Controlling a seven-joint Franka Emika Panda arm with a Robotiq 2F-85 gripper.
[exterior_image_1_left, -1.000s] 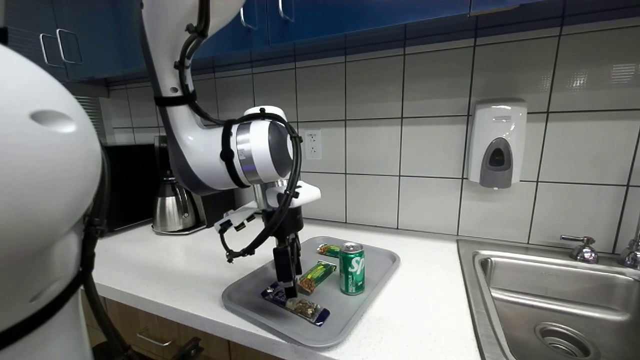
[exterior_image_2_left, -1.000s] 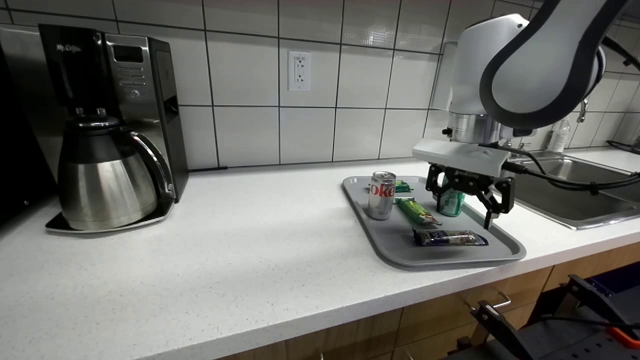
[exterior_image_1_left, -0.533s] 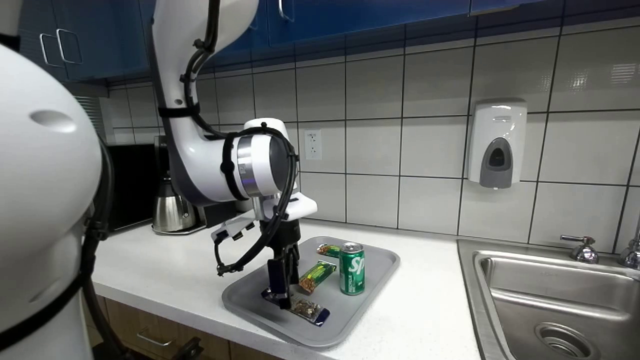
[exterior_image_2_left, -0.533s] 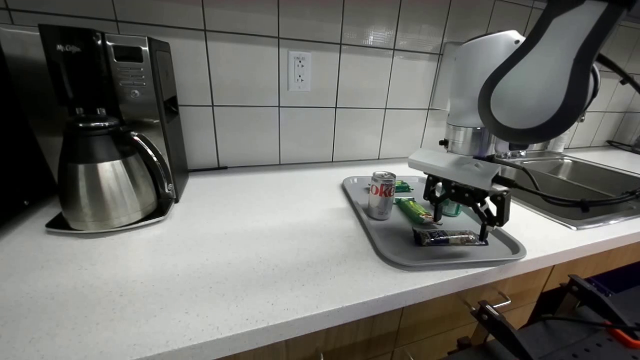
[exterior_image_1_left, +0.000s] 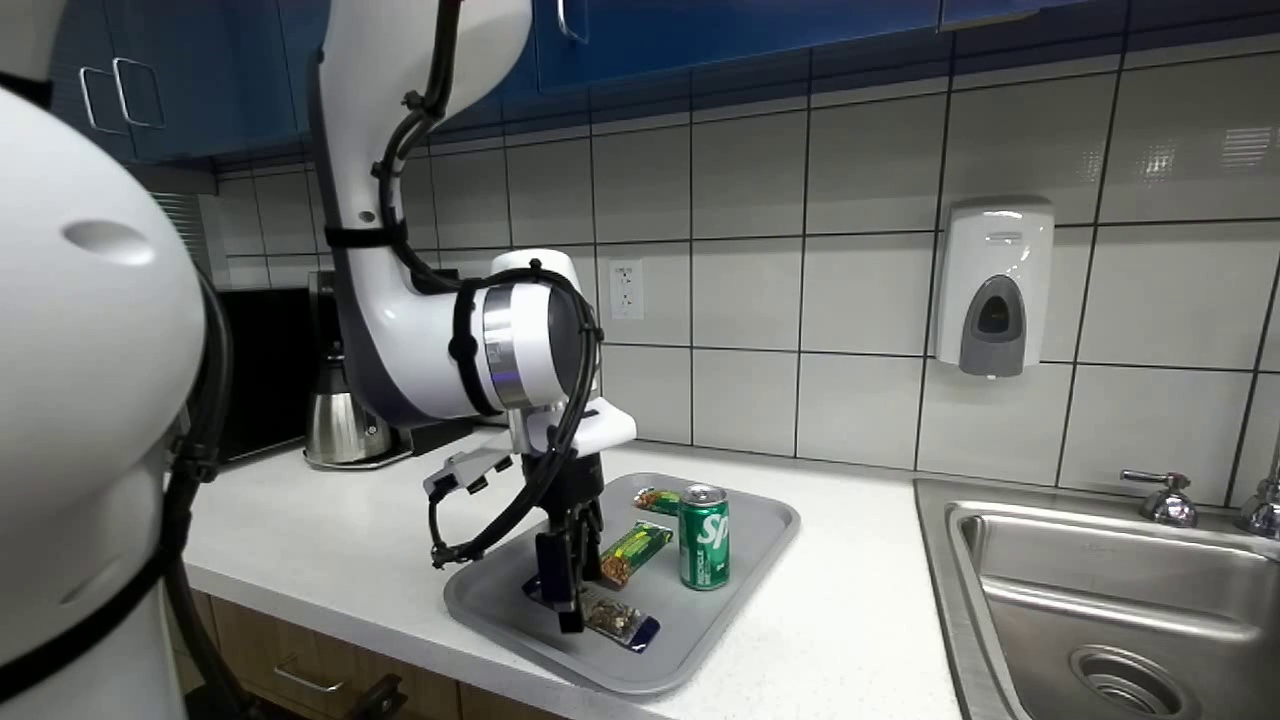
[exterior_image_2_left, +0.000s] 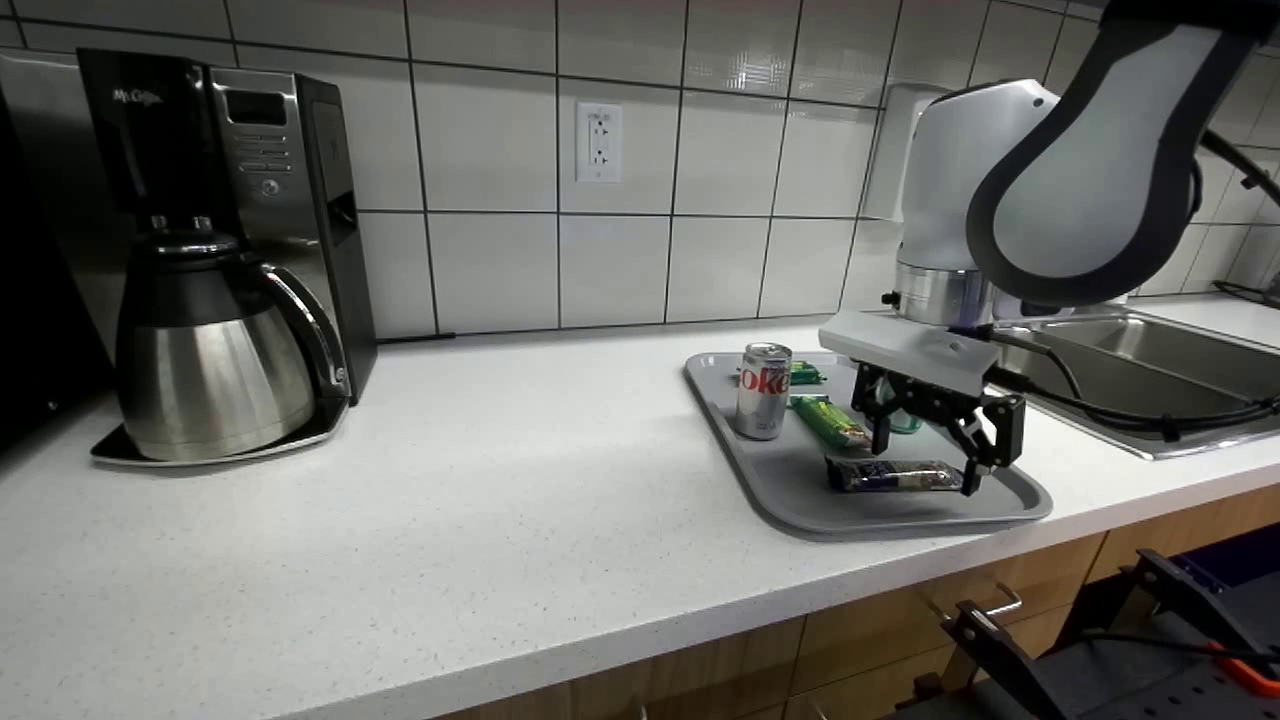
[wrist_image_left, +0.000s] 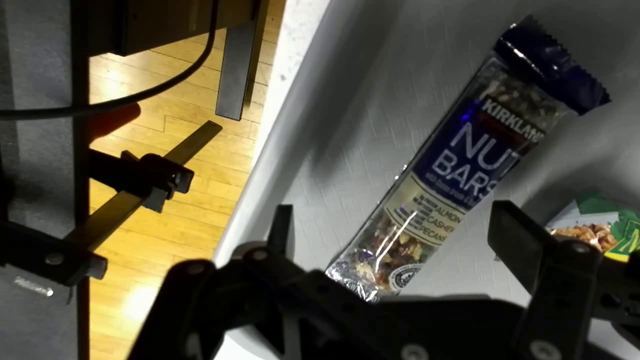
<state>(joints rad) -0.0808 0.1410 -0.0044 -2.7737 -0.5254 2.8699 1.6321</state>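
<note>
A white countertop (exterior_image_2_left: 450, 520) carries a gray tray (exterior_image_2_left: 790, 475), with the hand (wrist_image_left: 393, 230) spread wide above it. On the tray, a silver can (exterior_image_2_left: 763, 395) and a green can (exterior_image_1_left: 705, 540) stand upright; the nut bar (wrist_image_left: 435, 185) lies flat just below the hand, near a green-wrapped bar (exterior_image_1_left: 637, 552).

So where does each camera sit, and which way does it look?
An exterior view, standing apart from the arm: faces the tiled wall, soap dispenser and sink at its right; arm and gripper show.
An exterior view, also standing apart: faces that wall, coffee maker at its left; arm and gripper at its right.
Wrist view, on the wrist: looks down at the nut bar on the tray; gripper along the bottom.
Both exterior views share the tray, sink and gripper.
</note>
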